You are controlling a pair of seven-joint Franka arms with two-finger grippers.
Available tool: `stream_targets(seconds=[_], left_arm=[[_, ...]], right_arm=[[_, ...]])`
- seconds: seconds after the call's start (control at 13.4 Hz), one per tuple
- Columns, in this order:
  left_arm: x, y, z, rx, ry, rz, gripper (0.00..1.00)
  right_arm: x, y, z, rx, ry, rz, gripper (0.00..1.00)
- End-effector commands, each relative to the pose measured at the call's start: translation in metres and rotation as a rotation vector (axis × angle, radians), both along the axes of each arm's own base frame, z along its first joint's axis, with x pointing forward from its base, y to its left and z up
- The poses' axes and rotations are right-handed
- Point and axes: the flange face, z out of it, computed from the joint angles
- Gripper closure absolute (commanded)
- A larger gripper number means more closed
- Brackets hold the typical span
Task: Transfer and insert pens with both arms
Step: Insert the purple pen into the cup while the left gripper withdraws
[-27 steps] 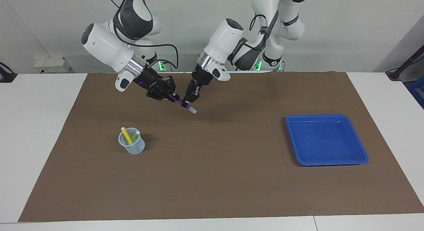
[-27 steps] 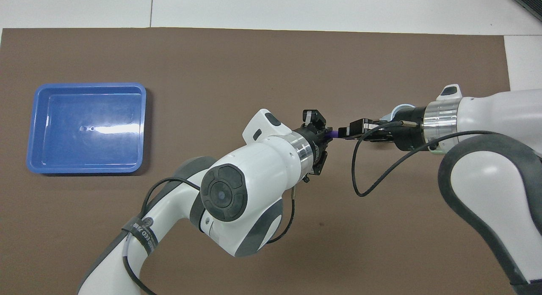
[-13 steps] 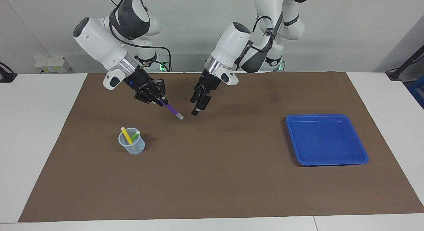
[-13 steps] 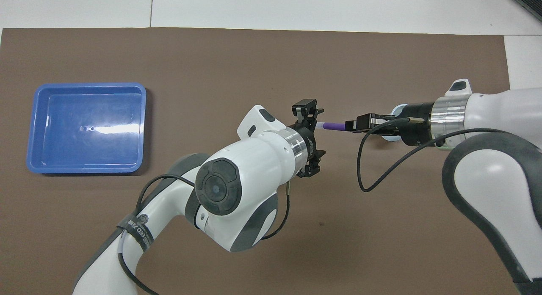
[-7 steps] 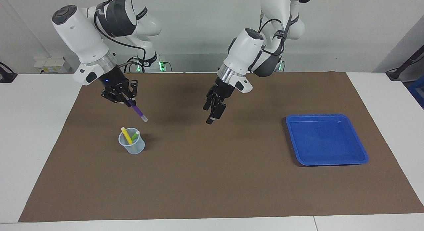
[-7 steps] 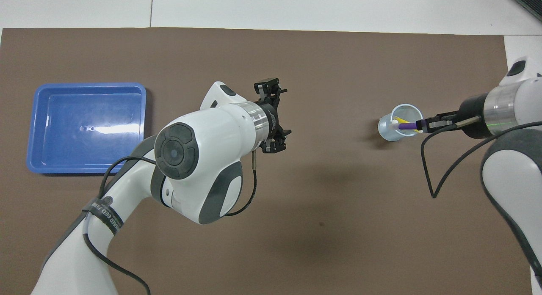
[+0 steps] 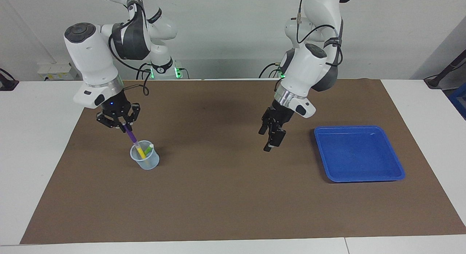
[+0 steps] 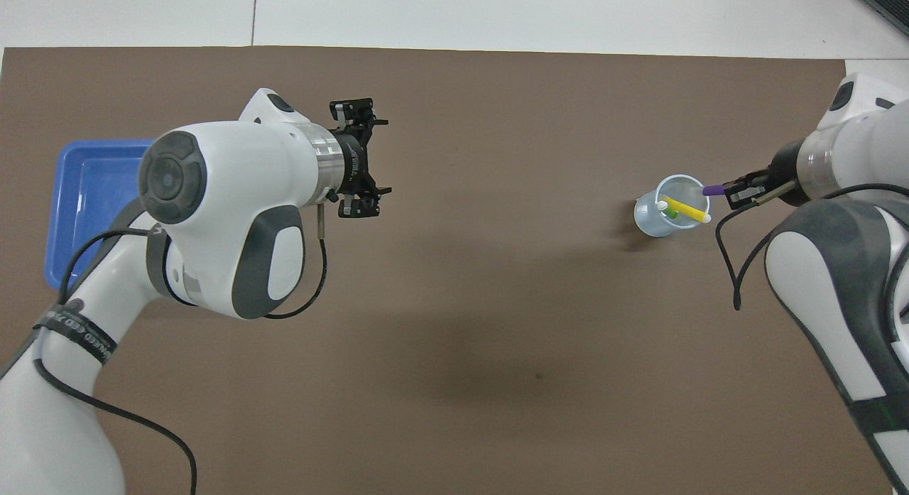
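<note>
Brown mat (image 7: 233, 195), right gripper (image 7: 122, 125) clamped on purple pen (image 7: 130, 135), tilted, tip down at the cup (image 7: 145, 162) mouth just below. Left gripper (image 7: 271, 135), jaws apart, hangs beside blue tray (image 7: 364, 177).

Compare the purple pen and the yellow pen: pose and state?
The purple pen is gripped by the right gripper, its lower end just entering the cup; the yellow pen is free, leaning inside it. Purple sits higher than yellow. Both are slim and tilted.
</note>
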Motion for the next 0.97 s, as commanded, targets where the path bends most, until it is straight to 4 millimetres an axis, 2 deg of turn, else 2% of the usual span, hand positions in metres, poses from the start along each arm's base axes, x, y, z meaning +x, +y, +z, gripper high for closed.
stream_targets(seconds=[0.0, 0.22, 0.45, 0.52, 0.75, 0.9], left_arm=[[0.01, 0.053, 0.001, 0.067, 0.021, -0.05, 0.0], [0.025, 0.119, -0.001, 0.163, 0.0, -0.134, 0.0], [0.033, 0.173, -0.001, 0.238, -0.04, -0.292, 0.0], [0.035, 0.185, -0.001, 0.25, -0.047, -0.307, 0.0], [0.039, 0.201, 0.003, 0.292, -0.068, -0.335, 0.0], [0.043, 0.209, 0.014, 0.366, -0.086, -0.365, 0.0]], right_arm=[[0.019, -0.005, -0.006, -0.017, 0.0, 0.029, 1.0], [0.026, 0.002, -0.025, -0.017, 0.009, 0.04, 1.0], [0.024, 0.006, -0.037, -0.015, 0.031, 0.041, 1.0], [0.024, 0.006, -0.04, -0.015, 0.035, 0.04, 1.0], [0.022, 0.007, -0.048, -0.01, 0.051, 0.036, 1.0], [0.02, 0.009, -0.056, -0.008, 0.055, 0.033, 1.0]])
